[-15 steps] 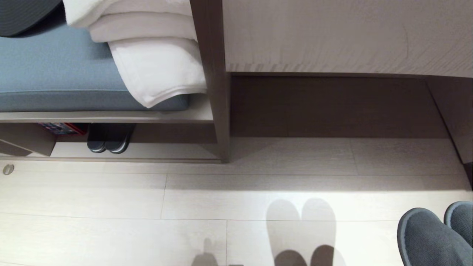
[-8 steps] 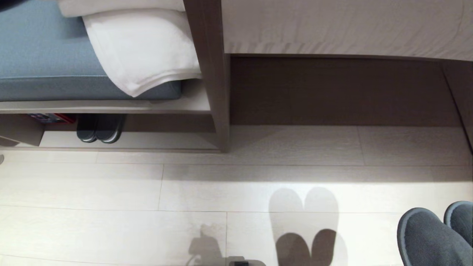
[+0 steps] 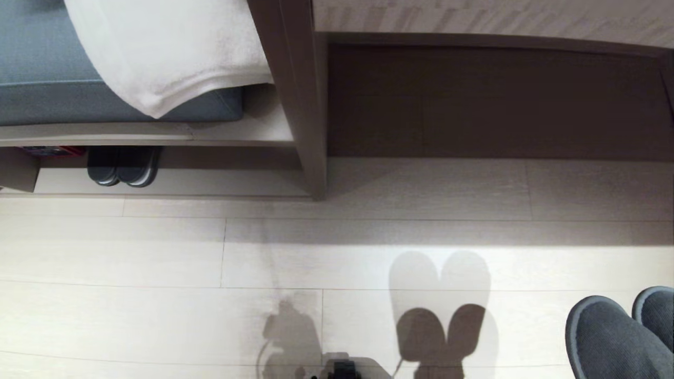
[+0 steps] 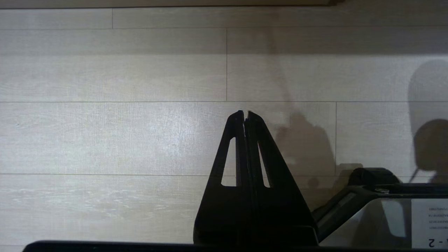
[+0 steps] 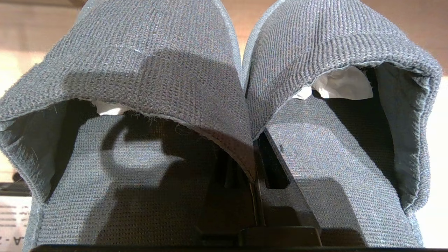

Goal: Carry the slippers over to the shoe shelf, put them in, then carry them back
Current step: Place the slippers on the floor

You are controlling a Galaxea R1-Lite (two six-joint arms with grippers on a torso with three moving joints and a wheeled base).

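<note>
Right end effector (image 5: 257,168) is clamped on the inner edges of both slippers (image 5: 224,87); left end effector (image 4: 245,117) is closed, empty, above the floor (image 4: 105,87).

Slippers (image 3: 616,339): we see a dark grey fabric pair with closed rounded toes and a thin lighter rim round the sole, side by side at the lower right of the head view, above the pale floor.
Slipper state: in the right wrist view we find their inner edges pressed together, white paper stuffed in both toes.
Shoe shelf (image 3: 221,181): we see a low pale cubby with dark edging, far left, well apart from the pair.
</note>
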